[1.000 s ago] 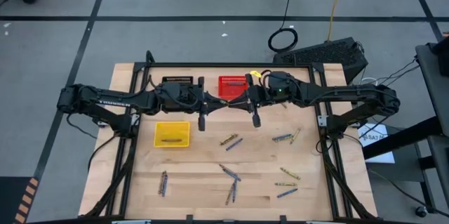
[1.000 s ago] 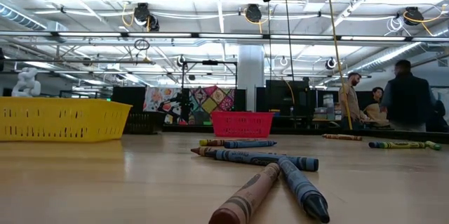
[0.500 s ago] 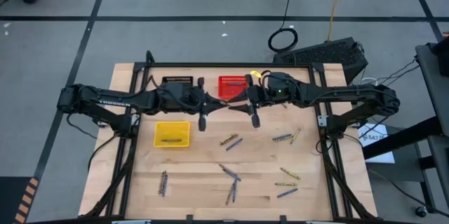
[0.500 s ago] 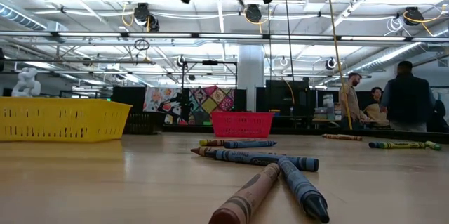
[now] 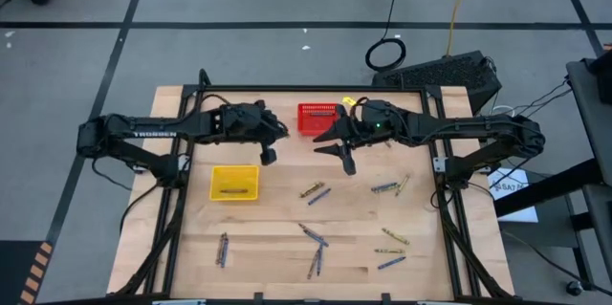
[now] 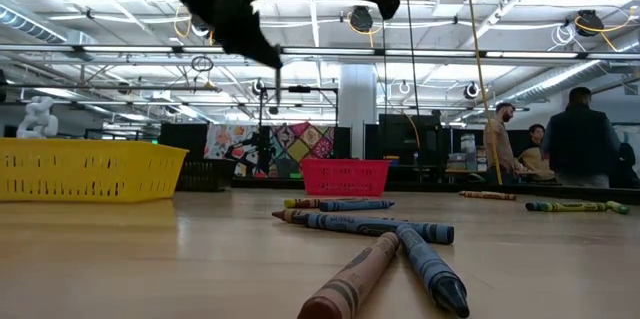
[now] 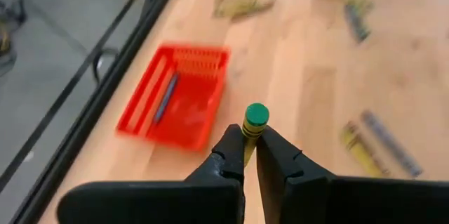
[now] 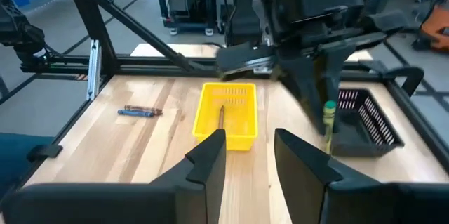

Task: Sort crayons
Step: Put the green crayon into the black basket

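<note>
My left gripper (image 5: 270, 155) hangs above the table between the yellow basket (image 5: 234, 182) and the red basket (image 5: 316, 117). It is shut on a yellow-green crayon (image 7: 256, 117). My right gripper (image 5: 337, 155) hangs open and empty in front of the red basket, and its own view (image 8: 249, 143) looks at my left gripper and the crayon (image 8: 327, 122). Several blue, yellow-green and brown crayons (image 5: 313, 236) lie flat on the table's near half. One crayon lies in the yellow basket, and a blue one (image 7: 165, 97) lies in the red basket. My left gripper pinches the yellow-green crayon between its two fingers. The crayon's green flat end (image 7: 257, 114) points up toward the palm. In the right wrist view the fingers point down and the crayon stands nearly upright along them, lifted clear of the table.
A black basket (image 8: 365, 115) stands at the table's far edge, left of the red one. Loose crayons lie at centre (image 5: 311, 191), right (image 5: 387, 187), near left (image 5: 222, 248) and near right (image 5: 392, 238). People (image 6: 580, 139) stand in the room beyond the table.
My left gripper has moved toward the table's left edge, away from my right gripper, and has turned. In the low view it now reaches lower into the picture. My right gripper has stayed in front of the red basket.
</note>
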